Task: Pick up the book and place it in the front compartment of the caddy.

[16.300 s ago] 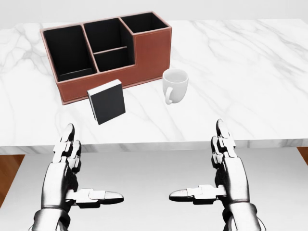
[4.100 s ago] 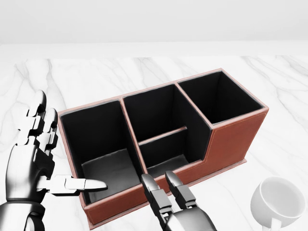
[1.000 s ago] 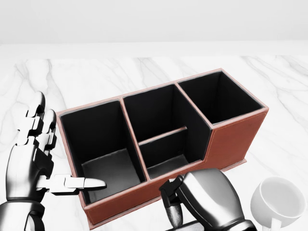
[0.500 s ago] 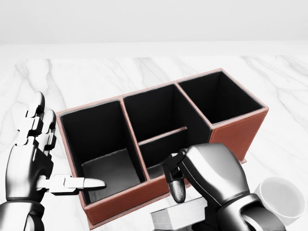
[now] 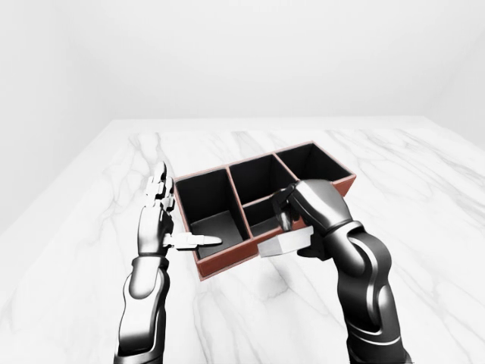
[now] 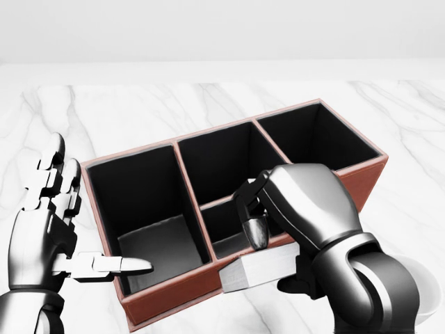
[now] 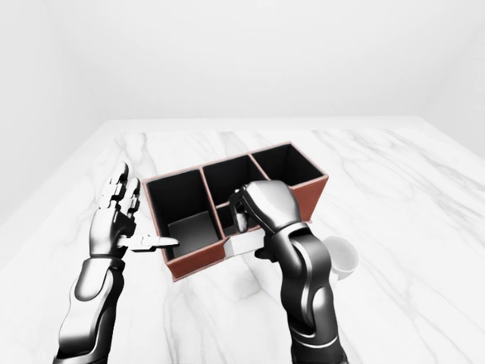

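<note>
The brown caddy (image 6: pixel 341 188) with black compartments stands on the marble counter in the head view. My right hand (image 6: pixel 268 243) is shut on the book (image 6: pixel 259 270), whose white page edge shows, and holds it just above the caddy's low near wall by the small middle compartment (image 6: pixel 226 229). My left hand (image 6: pixel 66 240) is open, fingers up and thumb pointing right, beside the caddy's left end, its thumb tip over the large left compartment (image 6: pixel 149 229). The book's black cover is hidden under my hand.
A white mug (image 7: pixel 342 256) stands on the counter right of my right arm, mostly hidden behind it in the head view. The marble counter (image 5: pixel 424 182) stretches wide on all sides of the caddy.
</note>
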Motion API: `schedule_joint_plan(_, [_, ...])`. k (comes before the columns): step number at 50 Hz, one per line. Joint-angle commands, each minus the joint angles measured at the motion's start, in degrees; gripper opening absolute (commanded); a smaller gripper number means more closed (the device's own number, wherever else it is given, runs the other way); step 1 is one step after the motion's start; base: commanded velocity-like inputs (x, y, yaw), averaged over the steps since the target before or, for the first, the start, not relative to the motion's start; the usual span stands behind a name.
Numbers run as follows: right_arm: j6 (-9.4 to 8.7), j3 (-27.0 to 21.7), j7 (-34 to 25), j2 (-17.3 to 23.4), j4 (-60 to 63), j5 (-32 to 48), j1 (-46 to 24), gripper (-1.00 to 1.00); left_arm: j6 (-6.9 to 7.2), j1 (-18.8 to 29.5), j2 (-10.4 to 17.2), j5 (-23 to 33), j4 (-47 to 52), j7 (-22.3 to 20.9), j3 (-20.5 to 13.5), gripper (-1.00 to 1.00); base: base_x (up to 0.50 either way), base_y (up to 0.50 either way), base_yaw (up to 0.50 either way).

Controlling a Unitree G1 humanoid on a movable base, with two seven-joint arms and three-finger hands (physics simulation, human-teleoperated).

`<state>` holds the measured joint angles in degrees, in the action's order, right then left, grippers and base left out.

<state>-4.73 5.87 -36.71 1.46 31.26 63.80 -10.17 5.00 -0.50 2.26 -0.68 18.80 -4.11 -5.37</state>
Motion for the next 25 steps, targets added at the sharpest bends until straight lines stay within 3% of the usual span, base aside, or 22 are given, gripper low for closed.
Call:
schedule_joint_plan(1, [-0.27, -1.59, -0.41, 0.42, -2.33, 0.54, -6.4, -1.0, 0.0, 0.12, 0.05, -0.04, -0.4, -0.03, -0.13, 1.0, 0.0, 0.0, 0.0])
schedule_joint_plan(25, [-0.27, -2.29, 3.76, 1.15, -15.11, 0.13, -16.93, -1.0, 0.0, 0.4, 0.16, -0.21, -0.86, -0.02, -0.32, 1.0, 0.0, 0.0, 0.0])
